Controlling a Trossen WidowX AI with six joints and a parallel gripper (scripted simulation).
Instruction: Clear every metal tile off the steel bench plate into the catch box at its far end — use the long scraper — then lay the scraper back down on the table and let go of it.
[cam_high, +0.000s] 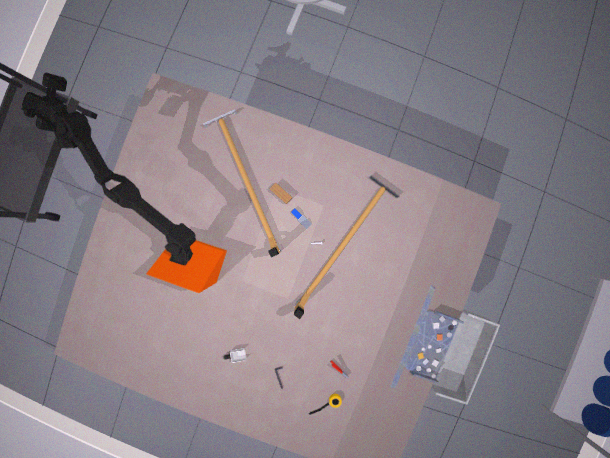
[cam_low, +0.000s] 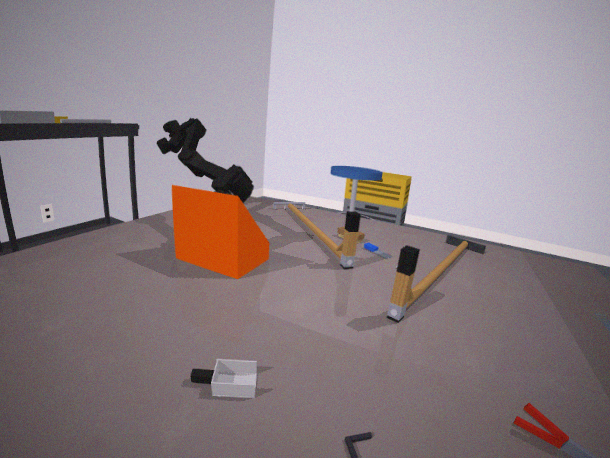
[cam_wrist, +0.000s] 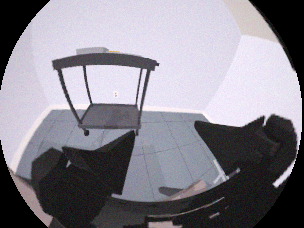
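Observation:
Many small tiles (cam_high: 436, 325) lie on the bluish steel plate (cam_high: 414, 345) at the table's far right edge. The clear catch box (cam_high: 483, 363) adjoins its outer end; no tiles are visible in it. Two long wooden-handled tools lie on the table: one with a pale metal head (cam_high: 220, 117) (cam_low: 289, 204), one with a dark flat head (cam_high: 385, 185) (cam_low: 465, 244). Each has an upright black-topped grip at its near end. Which is the scraper is unclear. My gripper (cam_high: 40, 94) (cam_low: 164, 136) (cam_wrist: 166, 129) is open and empty, raised at the upper left, far from both tools.
My arm rises from an orange block (cam_high: 197, 267) (cam_low: 207, 232). A wooden block (cam_high: 280, 193), blue-handled tool (cam_high: 297, 214), small white tray (cam_high: 238, 355) (cam_low: 235, 379), hex key (cam_high: 279, 377), red-handled tool (cam_high: 336, 367) and yellow roll (cam_high: 335, 401) lie about. A dark cart (cam_wrist: 107, 61) faces the gripper.

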